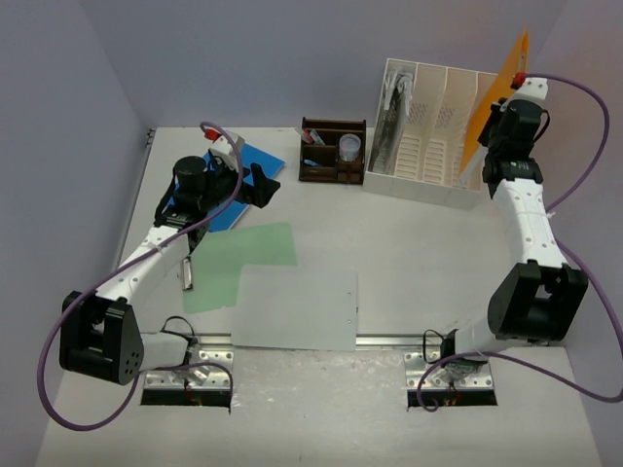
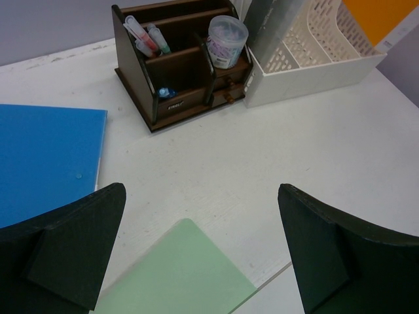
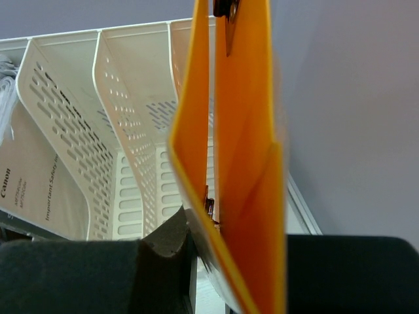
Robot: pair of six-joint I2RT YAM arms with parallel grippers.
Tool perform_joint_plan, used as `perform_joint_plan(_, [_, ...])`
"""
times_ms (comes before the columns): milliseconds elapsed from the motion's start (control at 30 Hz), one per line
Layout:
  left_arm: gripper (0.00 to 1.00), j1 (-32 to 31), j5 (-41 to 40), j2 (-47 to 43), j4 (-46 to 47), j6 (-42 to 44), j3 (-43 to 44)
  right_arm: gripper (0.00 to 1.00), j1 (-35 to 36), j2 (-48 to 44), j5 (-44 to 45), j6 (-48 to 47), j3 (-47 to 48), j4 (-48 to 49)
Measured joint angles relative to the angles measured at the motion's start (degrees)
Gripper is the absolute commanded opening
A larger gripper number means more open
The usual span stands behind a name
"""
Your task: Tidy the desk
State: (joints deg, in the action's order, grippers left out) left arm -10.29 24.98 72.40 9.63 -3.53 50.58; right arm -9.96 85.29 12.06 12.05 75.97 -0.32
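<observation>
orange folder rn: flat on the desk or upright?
Upright, tilted: the orange folder stands on edge at the white file rack's right end, clamped in the right gripper.

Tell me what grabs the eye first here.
The bright orange folder stands out, pinched in the right gripper at the right end of the white file rack. On the left, the left gripper hangs wide open over the desk, by a blue folder and a pale green sheet.

The top camera looked down on the desk [image 1: 419, 243]; both wrist cameras faced its far rack [image 1: 433, 146], the right closest.
</observation>
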Motion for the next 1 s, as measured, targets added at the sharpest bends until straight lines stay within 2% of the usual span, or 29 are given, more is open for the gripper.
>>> perform_joint_plan(333, [1.0, 0.3, 0.2, 0.5, 1.2, 0.0, -0.7, 0.0, 2.2, 5.5, 4.5, -0.5, 1.0, 1.6])
perform_joint_plan(1000, [1.0, 0.8, 1.0, 2.8, 2.0, 0.0, -2.0, 0.0, 2.6, 9.9, 4.5, -4.6, 1.8, 7.9])
